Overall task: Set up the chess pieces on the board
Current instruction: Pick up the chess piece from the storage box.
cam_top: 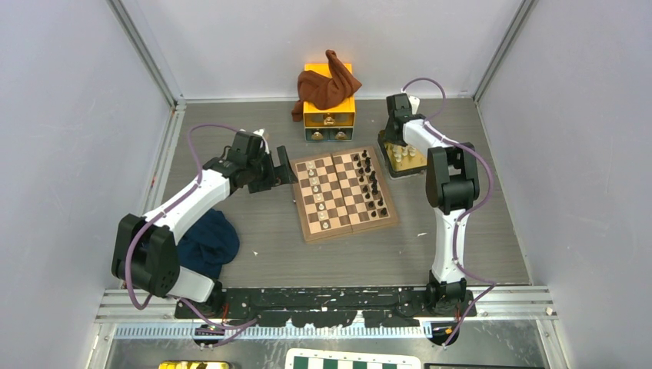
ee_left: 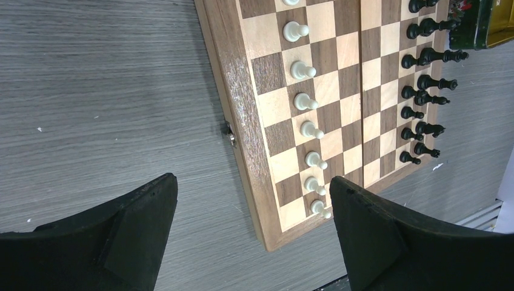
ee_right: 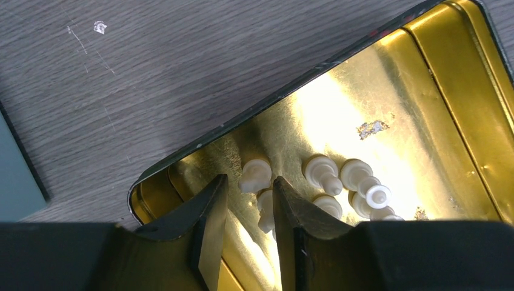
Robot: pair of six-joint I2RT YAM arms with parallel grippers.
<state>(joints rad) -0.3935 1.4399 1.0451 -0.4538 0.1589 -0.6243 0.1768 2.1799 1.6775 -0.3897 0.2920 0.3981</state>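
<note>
Surrounding things: we saw a yellow drawer box [cam_top: 329, 115] behind the board [cam_top: 344, 191] with a brown cloth [cam_top: 327, 84] draped over it. A dark blue cloth [cam_top: 209, 242] lay by the left arm, and a green-and-white checkered board [cam_top: 354, 360] sat at the near edge (partly cut off).
In the way: the right arm's wrist hung over the gold tin [ee_right: 424, 73], hiding part of it from above.
Board's place: it lay flat mid-table between the two arms, with the tin just beside its far right corner.
On the board, light: eight cream pieces [ee_left: 305, 101] stood in one file (the topmost cut by the frame).
On the board, dark: the dark pieces [ee_left: 424, 91] stood in two files on the opposite side, too crowded for us to count.
In the tin: we counted at least six cream pieces, some hidden behind a finger.
Left side: the left gripper [ee_left: 251, 182] was spread wide, holding nothing, over bare table by the board's edge.
Right side: the right gripper [ee_right: 250, 180] had its jaws narrowed about one cream piece in the tin. We could not tell whether they pinched it.
</note>
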